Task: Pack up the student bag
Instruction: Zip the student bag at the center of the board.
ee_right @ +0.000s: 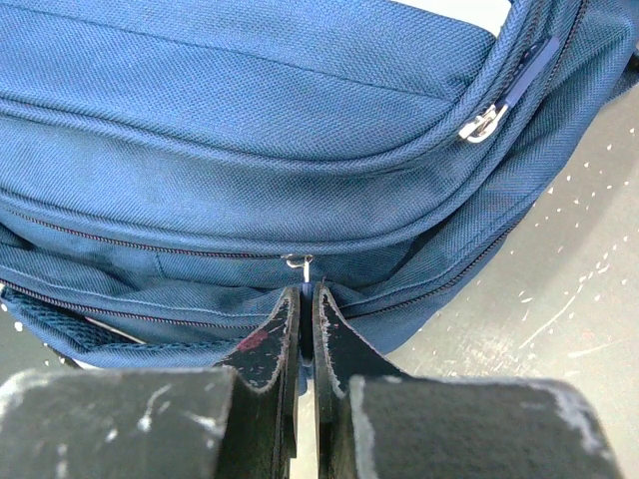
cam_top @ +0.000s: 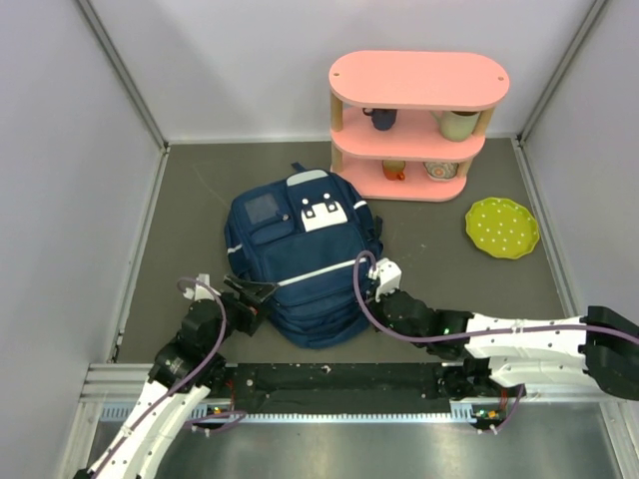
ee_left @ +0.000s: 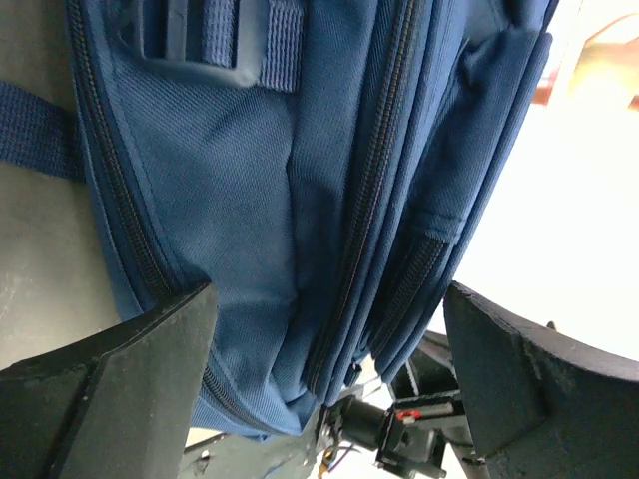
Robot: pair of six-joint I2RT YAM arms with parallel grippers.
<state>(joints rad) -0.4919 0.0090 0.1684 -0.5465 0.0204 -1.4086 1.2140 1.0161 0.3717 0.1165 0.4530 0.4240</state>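
Observation:
The navy blue student bag (cam_top: 300,261) lies flat on the grey table with its white patches toward the far side. All of its zips look closed. My left gripper (cam_top: 252,299) is open at the bag's near-left corner. In the left wrist view the bag's side (ee_left: 250,200) lies between the spread fingers of the left gripper (ee_left: 329,304). My right gripper (cam_top: 379,284) is at the bag's right side. In the right wrist view the right gripper (ee_right: 308,295) is shut on a blue zip pull hanging from a metal slider (ee_right: 299,263) on the bag (ee_right: 230,110).
A pink three-tier shelf (cam_top: 419,80) with mugs and bowls stands at the back right. A lime green dotted plate (cam_top: 502,228) lies to its right front. Grey walls close the sides and a metal rail (cam_top: 329,399) runs along the near edge.

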